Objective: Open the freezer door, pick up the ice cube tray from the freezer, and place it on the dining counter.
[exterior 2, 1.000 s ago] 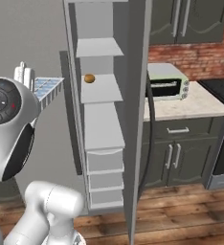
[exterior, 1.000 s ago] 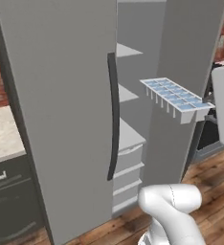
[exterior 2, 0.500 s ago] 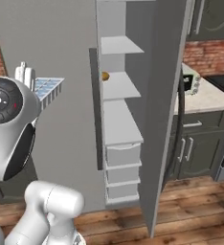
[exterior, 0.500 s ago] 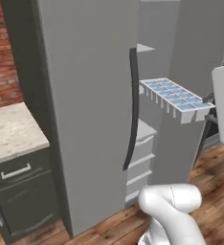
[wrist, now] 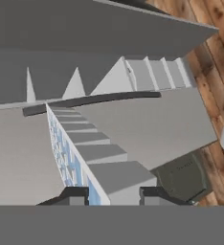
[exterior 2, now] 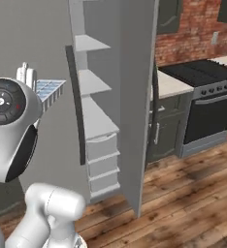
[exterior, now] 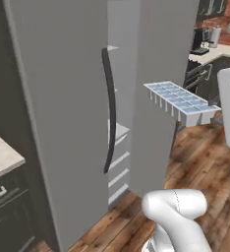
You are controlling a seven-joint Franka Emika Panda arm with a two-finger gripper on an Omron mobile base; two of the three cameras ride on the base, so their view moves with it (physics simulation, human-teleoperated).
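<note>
- One ice cube tray (exterior: 180, 101) hangs in mid-air, clear of the freezer (exterior: 156, 74) and level with the upper part of the door handle; it is a small pale blue-white rectangle with a grid of little square compartments; its open top faces up in the left base view, and short pale ribs run down its near side
- From the right base view, the same tray (exterior 2: 48, 90) juts out past the arm's round white joint; just one blue gridded corner is visible there
- Gripper (wrist: 113, 195): in the hand view, the two dark finger tips sit at either side of the tray's near end, clamped on it; the tray (wrist: 92, 158) runs away from the tips, seen almost edge-on, blue cells on one side and stepped grey undersides on the other
- Freezer door (exterior: 63, 113) stands swung open, a plain flat grey panel; its long, slightly curved dark handle (exterior: 108, 110) runs vertically along the free edge
- Inside the freezer, light grey shelves (exterior 2: 91, 82) sit above stacked drawers (exterior 2: 102, 162)
- Wood plank floor (exterior: 205, 157) lies below the tray
</note>
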